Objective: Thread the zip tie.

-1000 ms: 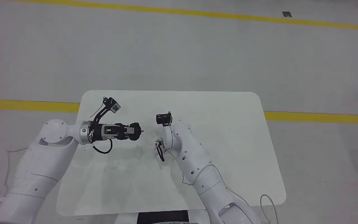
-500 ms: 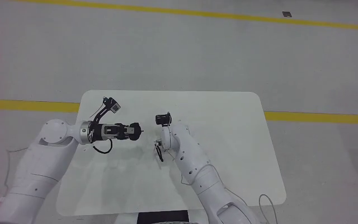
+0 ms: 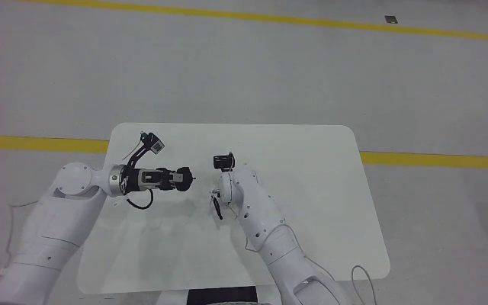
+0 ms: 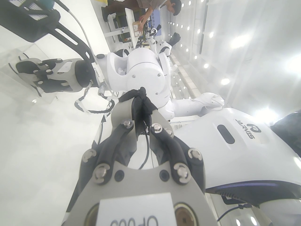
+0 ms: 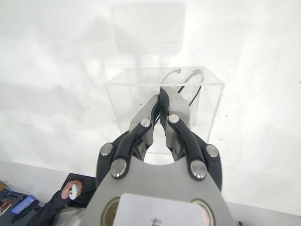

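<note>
The left gripper (image 4: 138,99) hung above the left-centre of the tabletop (image 3: 320,168), pointing right, with its jaws clenched. A thin black strand ran back between its fingers. I took this for the zip tie (image 4: 147,144), held off the surface, though neither its head nor its tail end could be made out.

Just to the right, the right gripper (image 5: 160,95) pointed down into a clear box (image 5: 122,109) standing on the tabletop. Its jaws were pressed together at the tips. More zip ties (image 5: 196,72) lay curled in the far part of the box, their small square heads showing. One strand passed close behind a finger, but I could not tell whether anything was pinched there. The two grippers were near each other and not touching.

As a judgement, the task was at an early stage. One tie appeared to be picked up and in hand, and nothing more could be counted as done. No closed loop showed anywhere, and no tail had entered a head.

What seemed left was nearly all of the threading:
- Get a second hold on the tie's free end.
- Bring tail and head into line between the two grippers.
- Feed the tail through the slot.
- Draw the tail through.

The aligning step looked the most demanding, since the strand was thin and limp.
</note>
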